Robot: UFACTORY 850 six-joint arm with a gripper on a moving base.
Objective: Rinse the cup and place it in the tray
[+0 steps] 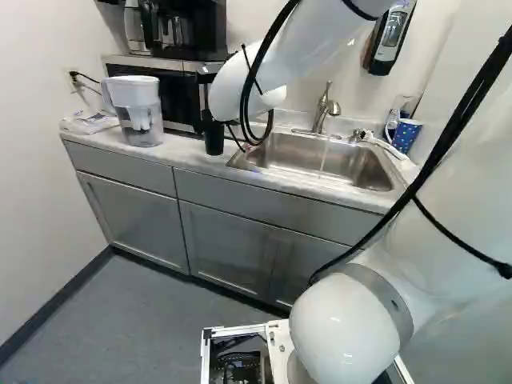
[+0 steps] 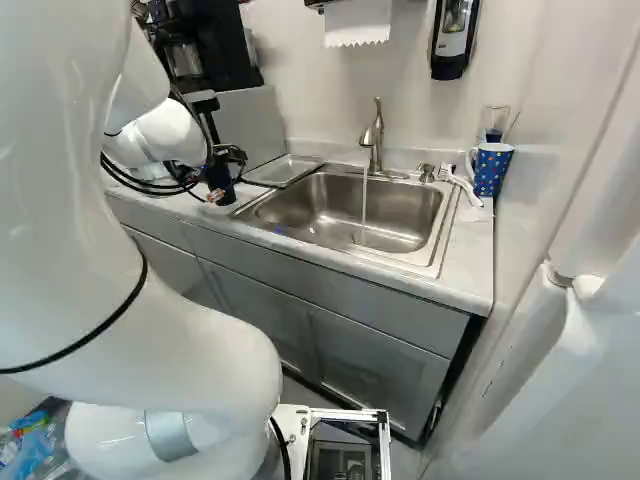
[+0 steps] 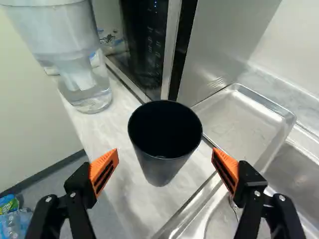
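In the right base view my gripper (image 2: 232, 155) is at the counter's left, close to the black cup (image 2: 220, 184). The wrist view shows the gripper (image 3: 165, 158) with fingers wide apart. Upright on the counter, the cup (image 3: 160, 162) stands ahead of and between the fingertips, its mouth upward, with a gap on both sides. A shallow metal tray (image 3: 239, 119) lies beside the cup, between the microwave and the sink basin. From the faucet (image 2: 374, 140) a thin stream of water falls into the sink (image 2: 400, 215).
A water pitcher (image 1: 140, 112) and a microwave (image 1: 180, 96) stand near the cup. On the sink's far side are a blue dotted mug (image 2: 491, 170) and a white brush (image 2: 462, 185). A soap dispenser (image 2: 453, 35) hangs on the wall. Cabinets (image 1: 232, 240) front the counter.
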